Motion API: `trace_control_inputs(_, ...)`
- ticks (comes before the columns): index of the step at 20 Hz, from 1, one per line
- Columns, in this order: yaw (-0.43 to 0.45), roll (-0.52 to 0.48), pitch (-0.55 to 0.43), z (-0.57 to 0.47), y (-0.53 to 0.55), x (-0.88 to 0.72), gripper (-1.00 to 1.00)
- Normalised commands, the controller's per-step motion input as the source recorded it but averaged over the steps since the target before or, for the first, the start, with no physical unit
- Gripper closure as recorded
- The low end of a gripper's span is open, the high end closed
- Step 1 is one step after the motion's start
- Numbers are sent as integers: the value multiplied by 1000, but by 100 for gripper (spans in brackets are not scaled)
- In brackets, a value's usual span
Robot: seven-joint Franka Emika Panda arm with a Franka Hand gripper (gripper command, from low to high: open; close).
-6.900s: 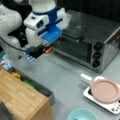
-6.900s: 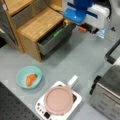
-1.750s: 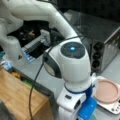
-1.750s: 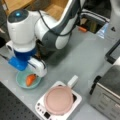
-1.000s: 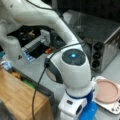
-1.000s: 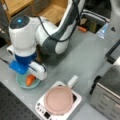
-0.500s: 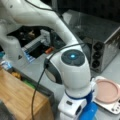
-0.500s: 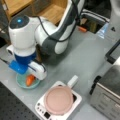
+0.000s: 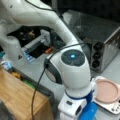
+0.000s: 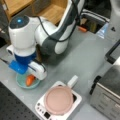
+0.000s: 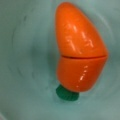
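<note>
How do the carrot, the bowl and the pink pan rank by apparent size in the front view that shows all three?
Largest to smallest:
1. pan
2. bowl
3. carrot
The gripper partly hides the bowl.

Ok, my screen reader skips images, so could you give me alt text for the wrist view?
An orange toy carrot with a green stem end lies in a pale teal bowl, filling most of the close-up. The jaws do not show.

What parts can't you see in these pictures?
- Gripper fingers: the wrist view shows none of them, and a front view's bottom edge cuts them off.
- Teal bowl: partly under the arm in a front view; the wrist view shows only its inside.
- Carrot: in a front view its green end is hidden.
- Pink pan: cut off by a front view's right edge.
</note>
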Motion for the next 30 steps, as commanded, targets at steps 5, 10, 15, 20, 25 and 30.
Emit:
trace_control_inputs(5, 17, 189, 67, 93, -156, 261, -100)
trace_control_inputs(10, 17, 189, 67, 93, -156, 261, -100)
trace_control_inputs(15, 17, 189, 67, 93, -156, 261, -100)
trace_control_inputs(20, 17, 189, 67, 93, -155, 261, -100)
trace_control_inputs(25, 17, 189, 67, 93, -155, 261, -100)
trace_control_inputs(30, -30, 55, 100, 77, -161, 269, -100)
